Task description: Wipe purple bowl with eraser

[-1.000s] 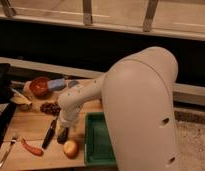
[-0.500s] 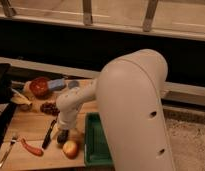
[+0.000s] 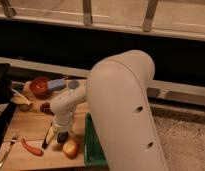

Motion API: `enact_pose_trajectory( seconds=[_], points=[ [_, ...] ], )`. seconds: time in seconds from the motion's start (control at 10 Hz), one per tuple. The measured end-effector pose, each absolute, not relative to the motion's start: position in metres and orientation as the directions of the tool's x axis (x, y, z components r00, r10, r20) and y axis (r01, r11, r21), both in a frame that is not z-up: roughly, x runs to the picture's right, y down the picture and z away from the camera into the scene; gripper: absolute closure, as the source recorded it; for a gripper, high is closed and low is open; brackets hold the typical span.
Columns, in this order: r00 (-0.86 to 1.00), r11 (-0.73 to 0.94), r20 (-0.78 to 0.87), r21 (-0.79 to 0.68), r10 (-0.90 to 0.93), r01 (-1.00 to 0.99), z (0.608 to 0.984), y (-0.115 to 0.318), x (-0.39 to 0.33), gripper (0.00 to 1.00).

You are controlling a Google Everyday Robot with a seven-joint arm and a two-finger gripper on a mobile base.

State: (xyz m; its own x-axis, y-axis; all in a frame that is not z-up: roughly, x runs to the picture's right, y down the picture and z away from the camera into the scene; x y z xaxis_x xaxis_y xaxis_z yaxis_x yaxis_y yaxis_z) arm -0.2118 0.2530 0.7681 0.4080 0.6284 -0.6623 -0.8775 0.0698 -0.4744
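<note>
Since a second ago the broad white shell of the arm (image 3: 127,107) has slid leftward and hides more of the green tray, while the wrist has sunk a little toward the worktop (image 3: 26,125); the things on the pale wooden boards lie where they lay. At the far left a metal fork (image 3: 6,152) rests near the front edge, and just right of it lies a slim, curved red thing (image 3: 32,147). Farther back stands a glossy orange-red bowl (image 3: 40,86). Nearer, a bunch of purple grapes (image 3: 44,106) shows as a small dark round shape, behind and to the left of the fingers and apart from them. A black-handled knife (image 3: 47,136) lies slanted just left of the fingers. A blue-grey block (image 3: 57,84) sits close against the right side of the orange-red bowl. The fingers (image 3: 61,133) point down at a slight tilt from the smooth white wrist, low over the worktop between knife and apple; they stand spread wide, and nothing can be seen gripped between them. A dark blocky shape at their tips may be the eraser (image 3: 62,138), but it cannot be told apart from the fingers themselves, nor whether they touch it. A round yellow-red apple (image 3: 70,148) lies just in front and to the right. The straight-walled green tray (image 3: 92,147) shows as a narrow strip beside the arm
</note>
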Motion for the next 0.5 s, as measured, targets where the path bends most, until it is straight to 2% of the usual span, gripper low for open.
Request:
enact_pose_trajectory(
  seconds=[0.2,0.3,0.5],
  points=[
    [0.422,0.092,-0.663,-0.472,0.618,-0.877,0.772,0.259,-0.22,0.22],
    [0.424,0.102,-0.662,-0.467,0.618,-0.879,0.775,0.259,-0.222,0.27],
    [0.424,0.119,-0.66,-0.456,0.62,-0.882,0.781,0.257,-0.224,0.47]
  ],
)
